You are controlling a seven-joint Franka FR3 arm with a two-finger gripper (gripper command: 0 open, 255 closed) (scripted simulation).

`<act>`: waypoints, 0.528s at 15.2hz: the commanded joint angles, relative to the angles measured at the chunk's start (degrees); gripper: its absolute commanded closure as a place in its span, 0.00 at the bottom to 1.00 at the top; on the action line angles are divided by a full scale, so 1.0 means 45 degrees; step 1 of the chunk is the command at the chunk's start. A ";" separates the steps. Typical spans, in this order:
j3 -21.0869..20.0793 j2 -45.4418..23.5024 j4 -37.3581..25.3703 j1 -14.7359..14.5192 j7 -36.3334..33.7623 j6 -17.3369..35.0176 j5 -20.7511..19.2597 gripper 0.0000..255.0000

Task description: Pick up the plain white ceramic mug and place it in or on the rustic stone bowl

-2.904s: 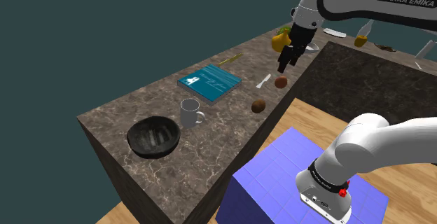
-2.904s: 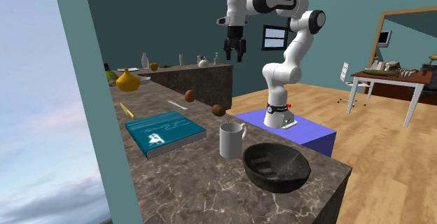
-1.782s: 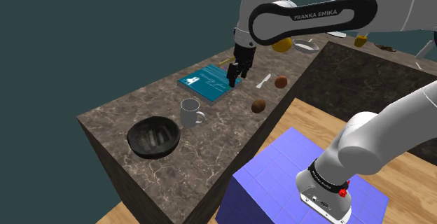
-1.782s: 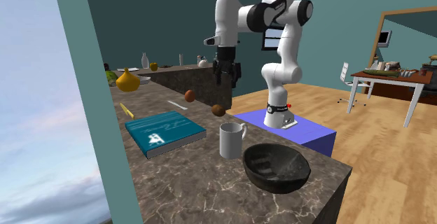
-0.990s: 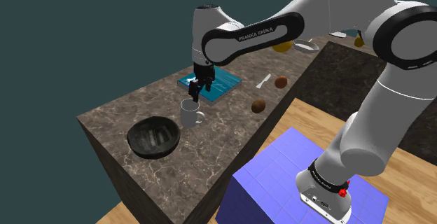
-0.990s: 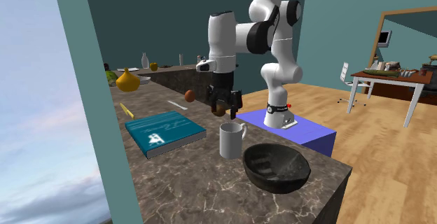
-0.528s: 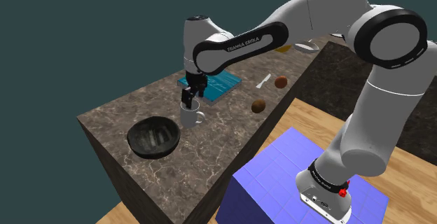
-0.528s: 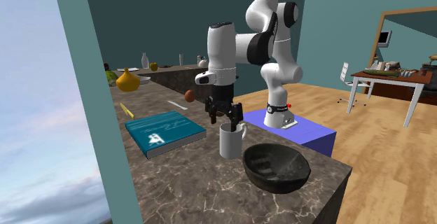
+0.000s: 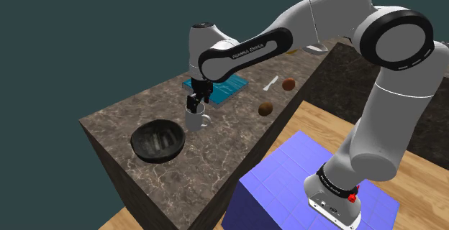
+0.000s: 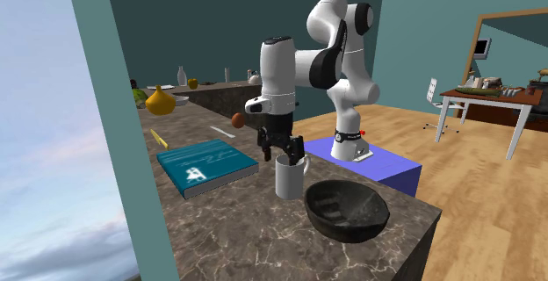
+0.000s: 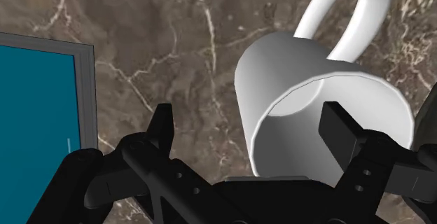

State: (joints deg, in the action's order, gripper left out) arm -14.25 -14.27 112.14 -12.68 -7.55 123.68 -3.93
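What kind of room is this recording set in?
Probably a home kitchen: a dark veined counter carrying a white mug and dark bowl, a wooden floor, and a laid table across the room.

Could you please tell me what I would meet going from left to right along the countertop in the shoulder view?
dark bowl → white mug, with the open pincer at its rim → nearer brown round thing → farther brown round thing

Exterior views share the counter (image 9: 223,139) (image 10: 237,211) from differing sides.
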 commanded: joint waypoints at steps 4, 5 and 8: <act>0.0000 -0.0001 0.0001 0.0000 -0.0001 0.0002 0.0000 1.00; 0.0000 -0.0001 0.0001 0.0000 -0.0001 0.0002 0.0000 1.00; 0.0000 -0.0001 0.0001 0.0000 -0.0001 0.0002 0.0000 1.00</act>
State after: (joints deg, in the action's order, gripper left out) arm -14.25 -14.25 112.13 -12.68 -7.56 123.69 -3.93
